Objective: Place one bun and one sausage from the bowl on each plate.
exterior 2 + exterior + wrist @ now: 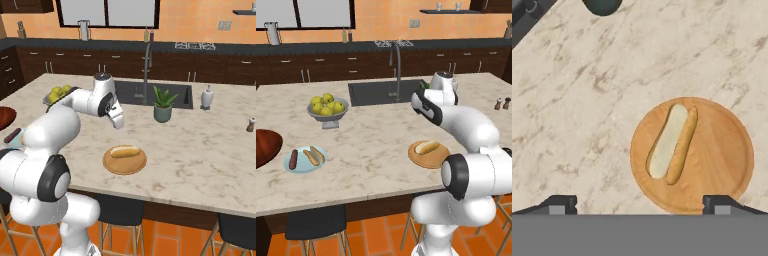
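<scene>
my claw (640, 202) hangs wide apart, empty, over the tan plate (727, 150). a bun (671, 142) lies there alone. a sausage would be firm, smooth and roll-prone; i'd pinch it mid-length, landing at the bun's 3 o'clock.

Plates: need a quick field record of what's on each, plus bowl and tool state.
tan plate: holds one bun; no sausage on it
blue plate: holds a sausage and a bun, side by side
bowl: at the counter's left edge, partly cut off in the left base view; contents cannot be told
tool: open, empty, hovering above the tan plate
task status: blue plate done; tan plate lacks its sausage
</scene>
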